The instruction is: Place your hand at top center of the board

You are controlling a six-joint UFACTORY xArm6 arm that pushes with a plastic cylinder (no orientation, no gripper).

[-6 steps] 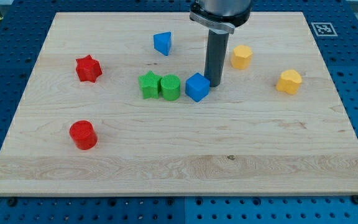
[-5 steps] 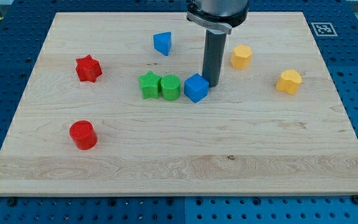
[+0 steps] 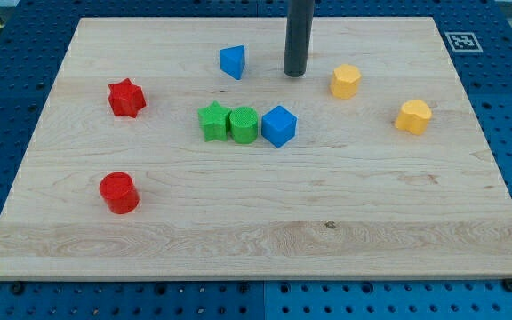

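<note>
My tip (image 3: 295,74) rests on the wooden board (image 3: 256,213) in its upper middle part. It lies between a blue block (image 3: 232,61) to the view's left and a yellow block (image 3: 346,80) to the view's right, touching neither. A blue cube (image 3: 279,124) sits below the tip, apart from it. The rod rises out of the view's top edge.
A green star (image 3: 212,120) and a green cylinder (image 3: 244,124) sit in a row with the blue cube. A red star (image 3: 125,97) and a red cylinder (image 3: 118,192) lie at the left. A second yellow block (image 3: 412,116) lies at the right.
My tip has moved toward the view's top, away from the blue cube it stood beside. The blue cube has shifted slightly to the view's left; no other block has moved.
</note>
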